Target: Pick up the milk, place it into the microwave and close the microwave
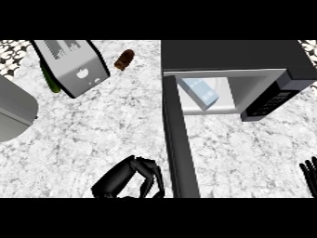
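Note:
The milk [201, 92], a pale blue-white carton, stands inside the open cavity of the microwave [257, 62] at the upper right. The microwave's dark door [179, 144] swings out toward me, seen edge-on as a long strip. My left hand [130, 180] sits just left of the door's near end with its fingers curled, holding nothing that I can see. My right hand [316, 176] shows at the lower right edge, fingers straight and pointing up, empty.
A silver toaster [71, 65] lies at the upper left with a green object [49, 80] behind it. A brown item [124, 59] rests near the top centre. A grey rounded appliance [3, 111] fills the left edge.

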